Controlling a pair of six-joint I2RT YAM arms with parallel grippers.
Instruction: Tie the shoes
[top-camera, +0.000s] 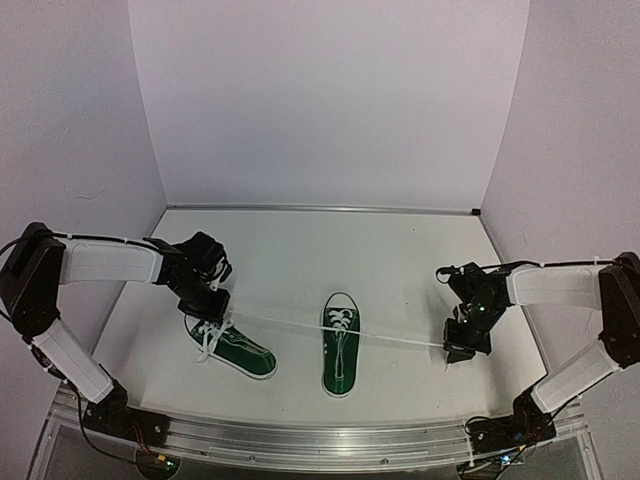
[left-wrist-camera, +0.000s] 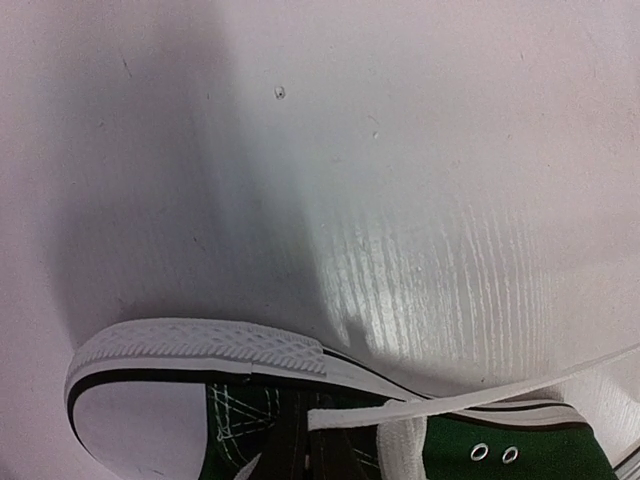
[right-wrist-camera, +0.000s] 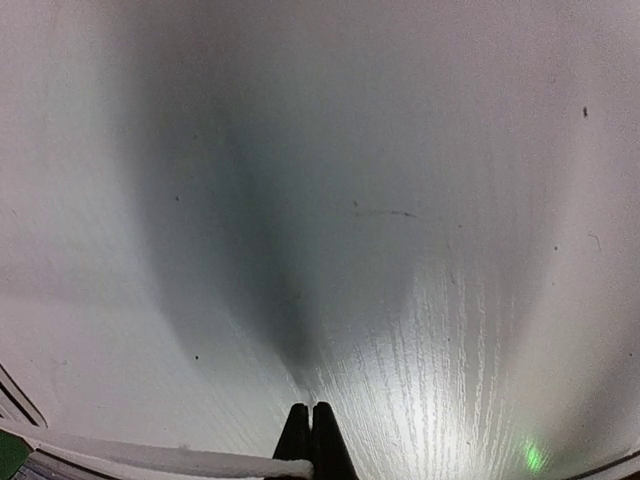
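Note:
Two dark green shoes with white soles lie on the white table, the left shoe (top-camera: 238, 350) angled and the right shoe (top-camera: 340, 362) with its toe toward the back wall. A white lace (top-camera: 290, 324) stretches taut across the right shoe's lacing between both grippers. My left gripper (top-camera: 218, 312) hovers over the left shoe's toe end, shut on one lace end (left-wrist-camera: 400, 408) above that shoe's white toe cap (left-wrist-camera: 130, 420). My right gripper (top-camera: 458, 350) sits low to the right of the shoes. Its black fingers (right-wrist-camera: 325, 445) are shut on the other lace end (right-wrist-camera: 150, 460).
Loose white lace loops (top-camera: 208, 340) lie beside the left shoe. White walls enclose the table at the back and sides. A metal rail (top-camera: 300, 440) with both arm bases runs along the near edge.

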